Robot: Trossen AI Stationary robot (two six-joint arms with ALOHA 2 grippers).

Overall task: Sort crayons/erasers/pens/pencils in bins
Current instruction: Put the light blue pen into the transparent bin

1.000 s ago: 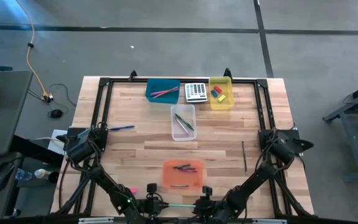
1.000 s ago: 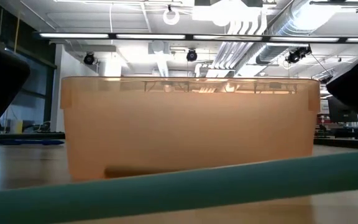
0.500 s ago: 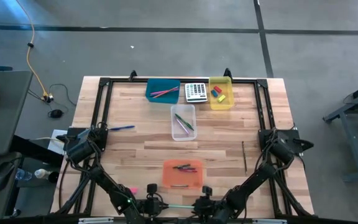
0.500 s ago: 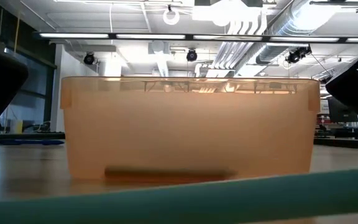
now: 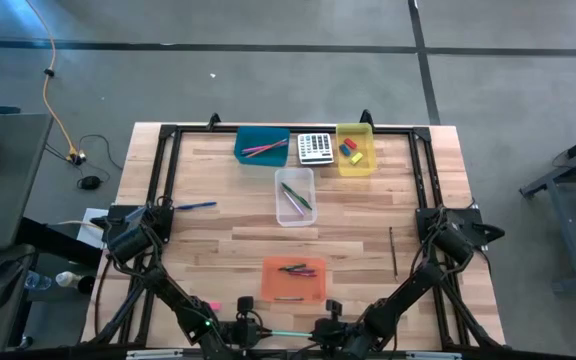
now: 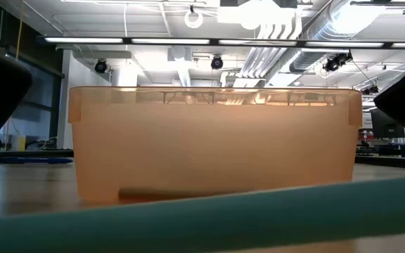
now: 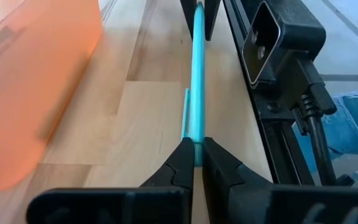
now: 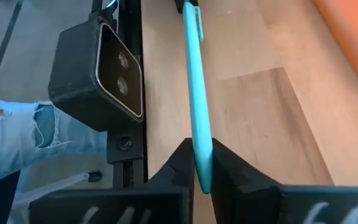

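A teal-green pen (image 5: 286,332) spans between my two grippers at the table's near edge, in front of the orange bin (image 5: 294,280), which holds crayons. My left gripper (image 5: 251,330) is shut on one end and my right gripper (image 5: 320,330) on the other. In the low view the pen (image 6: 209,211) crosses the picture slanting, higher on the right. A blue pen (image 5: 196,206) lies flat at the table's left. A thin dark stick (image 5: 392,250) lies at the right. My left gripper pinches the pen's clip end (image 7: 197,144) between its two fingers. The fingers lie level and the pen runs straight on from them toward the other gripper. My right gripper pinches the pen's other end (image 8: 202,163) between its two fingers, level, from the opposite side, in line with the pen.
At the far edge stand the teal bin (image 5: 262,144) with pink sticks, a calculator (image 5: 315,148) and the yellow bin (image 5: 356,150) with erasers. The clear bin (image 5: 295,196) with pens sits mid-table. A person's jeans (image 8: 17,137) show beyond the near edge.
In the low view the pen dipped lower across the orange bin's front, then rose again, still slanted. Both arms have stayed at the near edge.
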